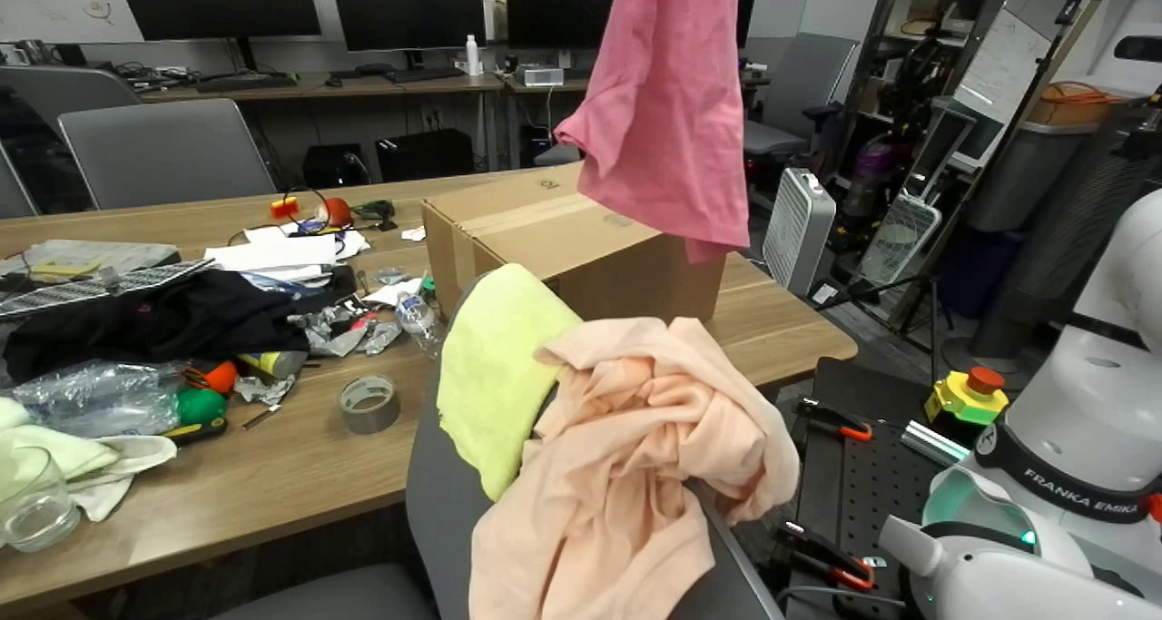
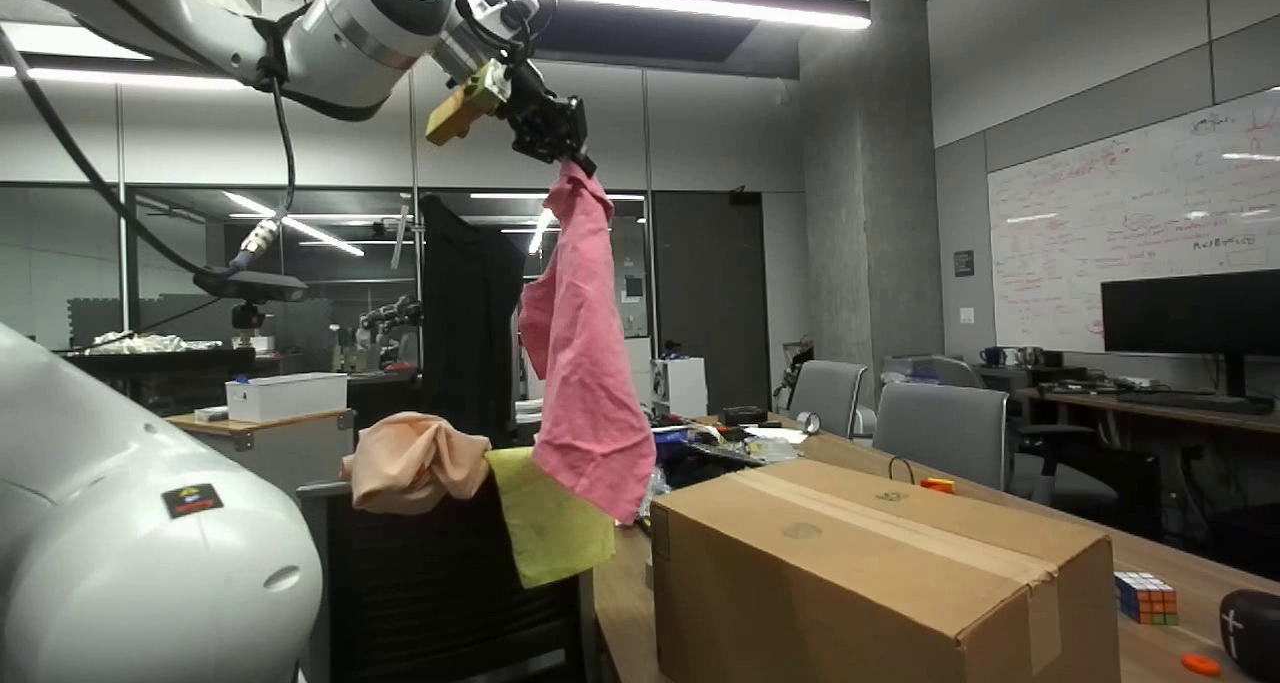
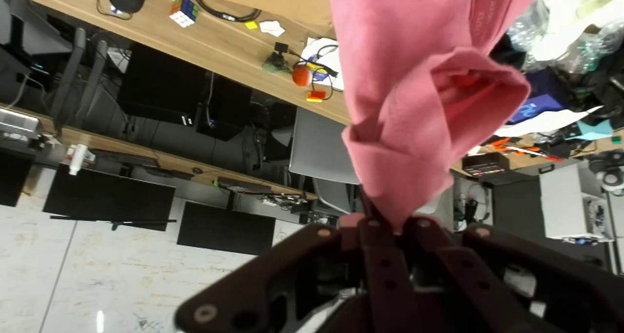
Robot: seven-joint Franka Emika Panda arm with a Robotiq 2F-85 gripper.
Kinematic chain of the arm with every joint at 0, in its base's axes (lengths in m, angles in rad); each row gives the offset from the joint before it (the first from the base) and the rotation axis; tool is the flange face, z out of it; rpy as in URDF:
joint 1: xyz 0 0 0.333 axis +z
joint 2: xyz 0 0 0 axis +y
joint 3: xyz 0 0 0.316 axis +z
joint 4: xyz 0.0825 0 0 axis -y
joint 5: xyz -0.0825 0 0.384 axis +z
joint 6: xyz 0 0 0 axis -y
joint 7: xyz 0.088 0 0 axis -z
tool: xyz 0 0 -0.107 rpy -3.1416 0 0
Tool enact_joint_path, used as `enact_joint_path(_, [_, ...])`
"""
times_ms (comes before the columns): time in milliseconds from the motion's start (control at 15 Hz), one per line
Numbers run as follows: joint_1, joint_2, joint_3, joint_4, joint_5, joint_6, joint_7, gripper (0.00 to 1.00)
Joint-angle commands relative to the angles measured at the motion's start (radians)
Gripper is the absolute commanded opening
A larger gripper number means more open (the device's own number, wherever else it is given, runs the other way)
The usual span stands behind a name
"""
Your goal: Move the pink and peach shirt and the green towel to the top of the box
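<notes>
1. Pincer (image 2: 578,160): one, black, at the end of a white robot arm (image 2: 345,48); slanted downward, jaws drawn narrow and gripping the gathered upper end of the pink shirt (image 2: 592,393).
2. Pink shirt: one, rose-coloured, hanging in mid-air below the pincer in long folds. Lower end near the box (image 2: 800,531); from where I stand, whether it touches, I cannot tell.
3. Peach shirt (image 1: 626,466): one, pale and bulky, heaped over the top of a grey chair back (image 1: 440,502).
4. Green towel (image 1: 499,366): one, lime, draped over the same chair back, touching the peach shirt.
5. Box: one, brown cardboard, large, closed, a strip of tape (image 2: 900,524) running along its upper face; stands on the tabletop (image 1: 300,484), just beyond the chair.
6. Tabletop: wood-grained, cluttered. Also bearing a black cloth (image 1: 154,325), a roll of grey tape (image 1: 372,419), a drinking glass (image 1: 38,502) and a puzzle cube (image 2: 1147,600).
</notes>
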State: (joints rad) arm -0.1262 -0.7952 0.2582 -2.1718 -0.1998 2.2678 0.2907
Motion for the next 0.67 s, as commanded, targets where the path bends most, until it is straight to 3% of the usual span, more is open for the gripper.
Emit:
enact_joint_path(0, [-0.103,0.073,0.019,0.069,-0.083,-0.034,0.069,0.01])
enact_joint_path(333, [-0.222,0.201,0.016,0.1,-0.223,-0.098,0.166,0.01])
enact_joint_path(600, [-0.239,0.316,-0.014,0.139,-0.305,-0.166,0.224,0.01])
